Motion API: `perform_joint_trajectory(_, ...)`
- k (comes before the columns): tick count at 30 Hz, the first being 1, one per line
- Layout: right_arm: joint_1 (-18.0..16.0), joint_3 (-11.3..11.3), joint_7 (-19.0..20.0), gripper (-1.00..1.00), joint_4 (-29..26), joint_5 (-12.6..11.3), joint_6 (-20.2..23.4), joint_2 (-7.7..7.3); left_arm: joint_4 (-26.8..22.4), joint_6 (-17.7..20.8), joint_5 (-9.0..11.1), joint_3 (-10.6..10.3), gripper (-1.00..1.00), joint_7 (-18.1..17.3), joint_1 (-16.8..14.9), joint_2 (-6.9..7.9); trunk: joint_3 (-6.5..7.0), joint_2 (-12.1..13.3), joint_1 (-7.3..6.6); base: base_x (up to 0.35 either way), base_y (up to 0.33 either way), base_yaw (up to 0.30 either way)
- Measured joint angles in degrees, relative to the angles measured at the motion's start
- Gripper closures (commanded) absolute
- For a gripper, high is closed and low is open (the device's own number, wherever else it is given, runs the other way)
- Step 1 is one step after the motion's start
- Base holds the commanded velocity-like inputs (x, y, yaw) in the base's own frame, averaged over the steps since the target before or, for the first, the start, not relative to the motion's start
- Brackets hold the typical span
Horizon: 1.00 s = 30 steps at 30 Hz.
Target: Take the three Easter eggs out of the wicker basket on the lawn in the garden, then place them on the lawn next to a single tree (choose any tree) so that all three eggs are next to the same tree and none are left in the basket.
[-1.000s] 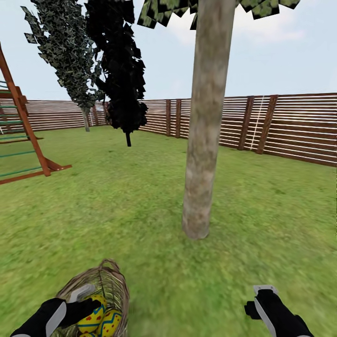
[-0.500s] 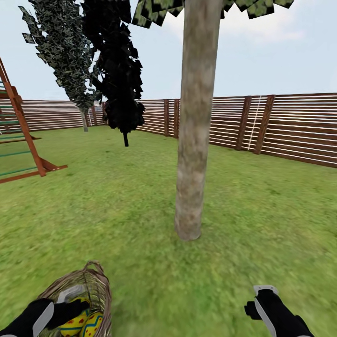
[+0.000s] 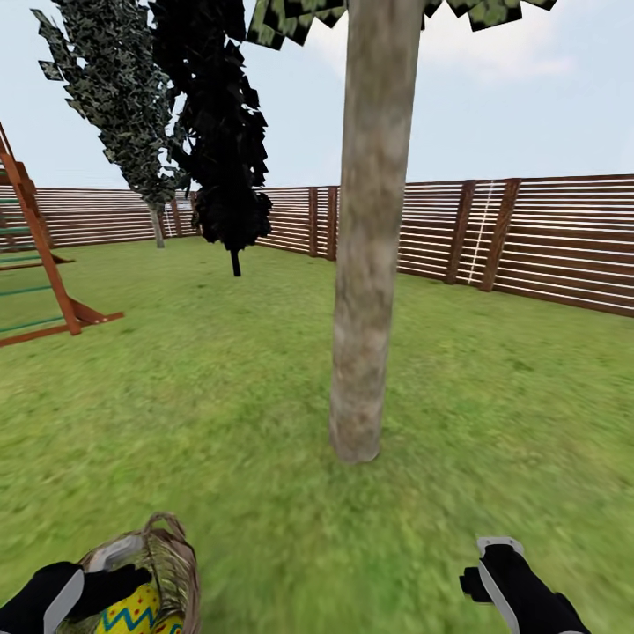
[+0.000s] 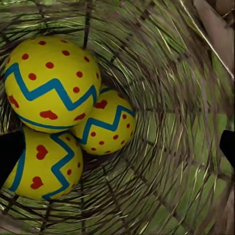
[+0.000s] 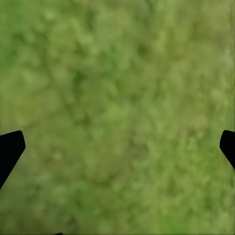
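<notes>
Surface: the lawn (image 5: 117, 107), mottled green grass, blurred | Right gripper (image 5: 117, 149): two black fingertips (image 5: 10, 149) at opposite edges, set wide apart | Between the fingertips: bare grass, nothing held

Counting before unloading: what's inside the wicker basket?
Three Easter eggs lie clustered inside the wicker basket. Anything beneath them is covered.

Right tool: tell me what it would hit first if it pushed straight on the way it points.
Probably the lawn. The right wrist view looks along the right tool at bare green grass, with its two dark fingertips spread wide at the edges and nothing between them. How far off the grass lies is unclear.
</notes>
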Motion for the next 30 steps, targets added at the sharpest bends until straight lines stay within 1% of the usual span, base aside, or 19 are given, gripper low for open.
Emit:
perform_joint_trajectory(4,0.00,0.00,0.01,-1.00,0.02,0.03,0.00,0.00,-0.10,0.00,0.03,0.07,-1.00,0.04,0.00,0.16,0.00,0.00,0.01,0.239,0.000,0.000)
perform_joint_trajectory(15,0.00,0.03,-0.02,-1.00,0.04,0.00,-0.03,0.15,-0.21,0.01,0.04,0.18,-1.00,0.10,0.00,0.14,0.00,0.00,0.03,0.018,0.000,0.003)
perform_joint_trajectory(24,-0.02,0.08,-0.12,-1.00,0.07,0.08,-0.28,0.55,-0.24,0.03,0.06,0.19,-1.00,0.11,0.02,0.05,0.00,0.00,0.03,0.000,0.000,0.250)
perform_joint_trajectory(30,-0.02,0.08,-0.11,-1.00,0.15,0.08,-0.29,0.62,-0.32,0.03,0.06,0.32,-1.00,0.10,0.02,0.34,0.00,0.00,0.03,0.000,0.000,0.293)
